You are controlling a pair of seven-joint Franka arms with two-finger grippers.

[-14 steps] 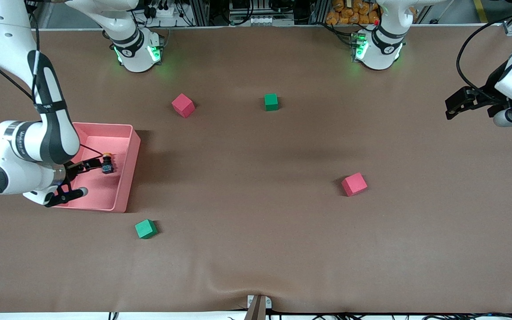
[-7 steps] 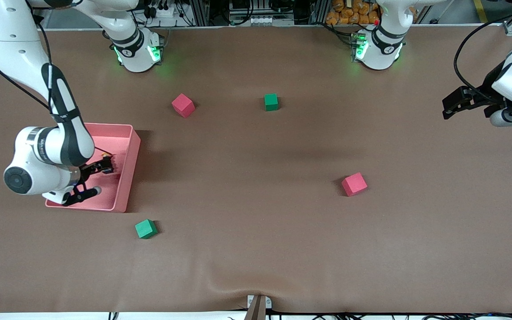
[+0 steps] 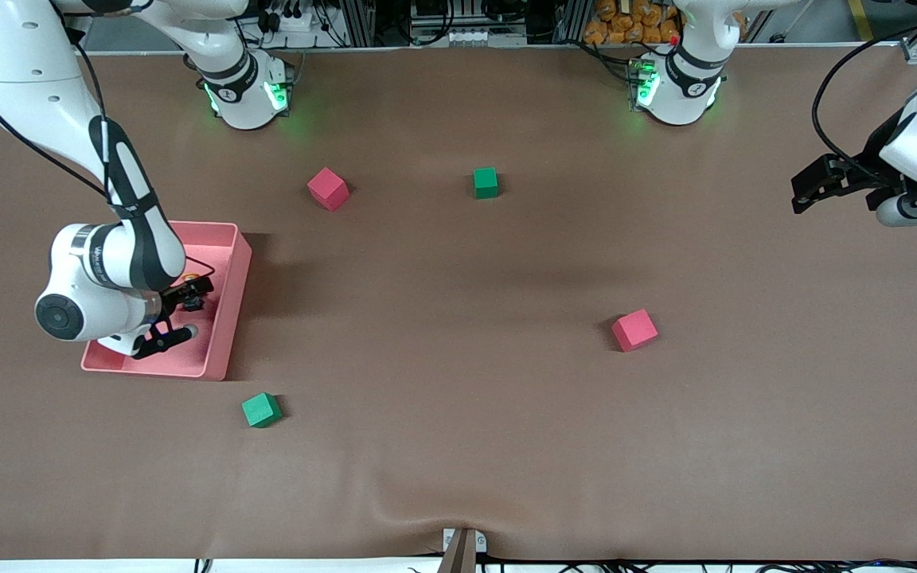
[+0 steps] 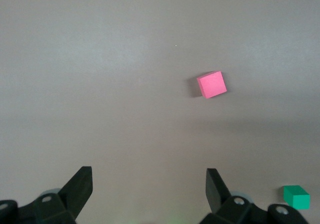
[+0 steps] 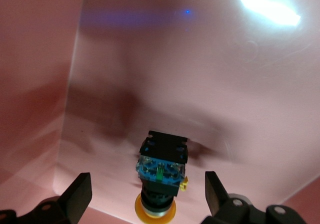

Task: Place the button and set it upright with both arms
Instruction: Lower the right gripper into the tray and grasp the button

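1. Right hand (image 3: 188,298): black, two-fingered, lowered inside the pink tray (image 3: 224,318) at the right arm's end of the surface. Fingers spread apart, gripping nothing. The right wrist view shows one fingertip on either side of the button, neither touching it.

2. Button (image 5: 161,176): small push-button switch with a black blocky body, a bluish terminal face and a round orange cap. It sits in the gap between the right hand's fingers, on the tray floor. It appears to lie on its side, though the exact tilt is hard to judge. In the front view it shows only as a dark speck with an orange edge at the right hand's tips (image 3: 194,288).

3. Pink tray: shallow and rectangular, with raised walls. The right hand and the button are both inside it.

4. Left hand (image 3: 805,185): held up over bare surface at the left arm's end, fingers wide apart and empty. This arm waits.

5. Red cube (image 3: 634,329): on the surface, well apart from both hands; it also shows in the left wrist view (image 4: 211,84).

6. Second red cube (image 3: 328,188): near the right arm's base.

7. Green cube (image 3: 485,182): beside the second red cube, toward the left arm's base.

8. Second green cube (image 3: 261,410): just outside the tray, near the right hand.
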